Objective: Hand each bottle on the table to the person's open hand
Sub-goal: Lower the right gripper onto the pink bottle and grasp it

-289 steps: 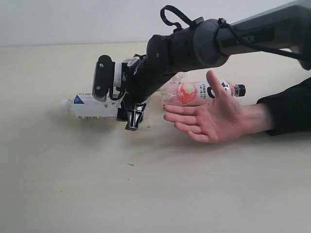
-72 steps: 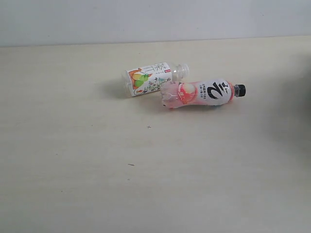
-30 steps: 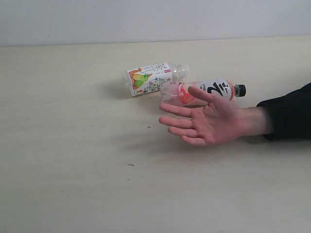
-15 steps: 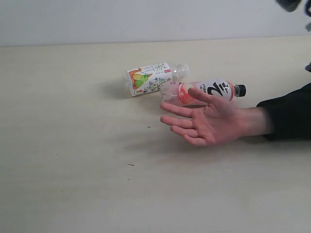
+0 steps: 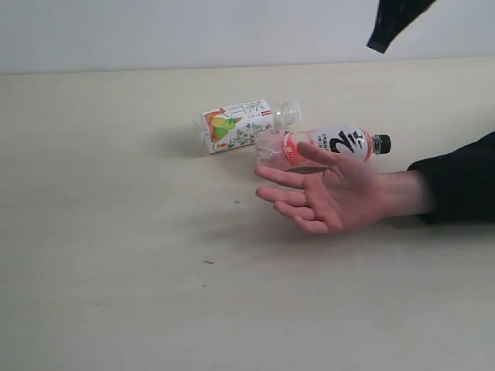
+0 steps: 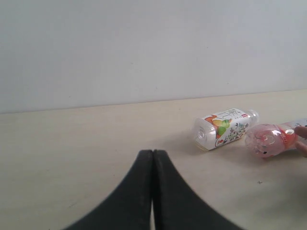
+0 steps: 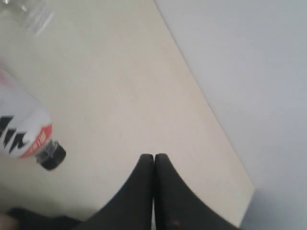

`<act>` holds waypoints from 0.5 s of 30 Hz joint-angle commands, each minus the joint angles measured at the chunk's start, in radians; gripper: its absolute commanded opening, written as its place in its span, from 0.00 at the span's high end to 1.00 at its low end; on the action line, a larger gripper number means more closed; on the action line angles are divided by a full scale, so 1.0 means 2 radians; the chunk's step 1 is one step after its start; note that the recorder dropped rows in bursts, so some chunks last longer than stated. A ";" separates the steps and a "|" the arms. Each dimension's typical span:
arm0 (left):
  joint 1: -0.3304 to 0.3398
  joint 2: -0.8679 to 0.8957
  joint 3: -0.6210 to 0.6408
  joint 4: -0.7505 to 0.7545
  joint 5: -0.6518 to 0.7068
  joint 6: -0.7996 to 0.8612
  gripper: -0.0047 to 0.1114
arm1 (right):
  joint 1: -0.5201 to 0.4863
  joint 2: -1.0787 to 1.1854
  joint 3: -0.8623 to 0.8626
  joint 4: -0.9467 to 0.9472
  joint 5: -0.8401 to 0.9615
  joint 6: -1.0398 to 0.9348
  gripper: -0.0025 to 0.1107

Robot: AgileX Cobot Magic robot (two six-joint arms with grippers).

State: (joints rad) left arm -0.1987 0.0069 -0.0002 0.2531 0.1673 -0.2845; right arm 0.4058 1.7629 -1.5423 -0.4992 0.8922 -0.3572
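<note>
- The bench (image 5: pixel 116 309), pale beige, runs wall to wall in the exterior view. Its far edge meets a plain light wall, and open surface stretches from the bottles to the near edge and across the left side.
- One open hand (image 5: pixel 336 193) reaches in from the right edge on a dark sleeve (image 5: pixel 456 182). It is palm up with fingers spread toward the middle, low over the bench; whether it rests on the surface cannot be told.
- Two bottles lie on their sides toward the far edge, right of the middle.
- The pink-peach bottle (image 5: pixel 344 142) points its black cap at the right edge. The thumb and fingertips overlap it from the near side, and contact cannot be judged.
- The orange-green fruit bottle (image 5: pixel 236 125) lies just beyond it toward the far edge. Its clear neck sits right beside the pink bottle's base.
- The right pincer (image 7: pixel 153 155) hangs high over the far right corner with its tips pressed together, holding nothing. A dark part of that arm (image 5: pixel 393 22) shows above the far edge.
- The left pincer (image 6: pixel 153 152) is also closed tight and empty. It is aimed across open bench, well apart from both bottles.
- Two tiny dark specks (image 5: pixel 237 202) mark the open middle.
</note>
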 commanded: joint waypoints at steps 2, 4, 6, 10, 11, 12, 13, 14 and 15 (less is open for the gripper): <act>0.000 -0.003 0.000 0.000 -0.002 -0.004 0.96 | -0.021 0.097 -0.095 0.110 -0.014 -0.089 0.98; 0.000 -0.003 0.000 0.000 -0.002 -0.004 0.96 | -0.021 0.129 -0.126 0.128 -0.014 -0.117 0.98; 0.000 -0.003 0.000 0.000 -0.002 -0.004 0.96 | -0.020 0.148 -0.147 0.127 -0.027 -0.140 0.98; 0.000 -0.003 0.000 0.000 -0.002 -0.004 0.96 | -0.020 0.158 -0.171 0.090 -0.060 -0.107 0.98; 0.000 -0.003 0.000 0.000 -0.002 -0.004 0.96 | -0.020 0.156 -0.172 0.085 -0.057 -0.086 0.98; 0.000 -0.003 0.000 0.000 -0.002 -0.004 0.96 | -0.020 0.155 -0.173 0.074 -0.042 -0.080 0.98; 0.000 -0.003 0.000 0.000 -0.002 -0.004 0.96 | -0.020 0.155 -0.175 0.064 -0.023 -0.091 0.98; 0.000 -0.003 0.000 0.000 -0.002 -0.004 0.96 | -0.020 0.155 -0.175 0.052 0.001 -0.109 0.98; 0.000 -0.003 0.000 0.000 -0.002 -0.004 0.96 | -0.020 0.155 -0.175 0.049 0.045 -0.151 0.97</act>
State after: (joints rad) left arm -0.1987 0.0069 -0.0002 0.2531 0.1673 -0.2845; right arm 0.3699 2.0809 -1.8843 -0.3581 0.8488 -0.5665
